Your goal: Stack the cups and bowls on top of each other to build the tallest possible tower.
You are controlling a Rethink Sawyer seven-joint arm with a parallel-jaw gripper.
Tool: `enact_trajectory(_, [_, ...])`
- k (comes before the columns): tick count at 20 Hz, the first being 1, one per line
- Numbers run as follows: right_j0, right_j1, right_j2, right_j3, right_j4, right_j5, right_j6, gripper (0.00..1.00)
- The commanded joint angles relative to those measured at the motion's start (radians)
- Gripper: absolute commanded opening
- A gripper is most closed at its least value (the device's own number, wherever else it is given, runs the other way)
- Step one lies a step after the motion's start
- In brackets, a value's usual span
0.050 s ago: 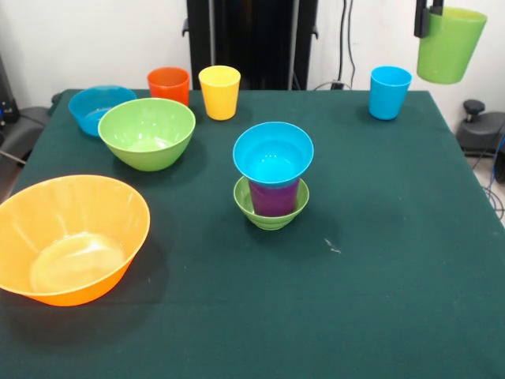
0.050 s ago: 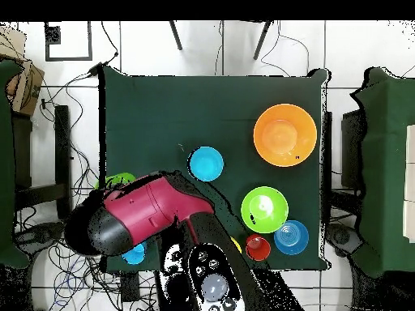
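Front view: gripper (image 1: 428,17) pinches the glossy green cup (image 1: 450,45) by its rim, tilted, aloft.

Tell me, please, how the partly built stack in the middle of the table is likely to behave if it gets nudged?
It would probably tip easily: the small blue bowl on top is wider than the purple cup carrying it, so the stack looks top-heavy. The glossy plastic likely lets the pieces slide apart. The small green bowl at the base seems light, so the whole stack may skid on the table.

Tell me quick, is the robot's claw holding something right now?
Gripper: closed on the rim of a green cup, holding it up in the air off to the side of the table.
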Motion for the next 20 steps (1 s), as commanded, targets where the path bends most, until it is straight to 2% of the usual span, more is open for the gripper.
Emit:
enact_trajectory(1, [-0.029, 0.084, -0.007, -0.052, -0.087, 0.002, -0.084, 0.0])
enact_trajectory(4, [-0.03, 0.071, -0.011, -0.073, -0.092, 0.03, -0.093, 0.0])
enact_trajectory(12, [-0.078, 0.143, 0.033, -0.135, -0.066, 0.099, -0.178, 0.0])
enact_trajectory(17, [-0.116, 0.124, 0.066, -0.169, -0.039, 0.174, -0.228, 0.0])
enact_trajectory(20, [-0.118, 0.141, 0.069, -0.19, -0.059, 0.181, -0.229, 0.0])
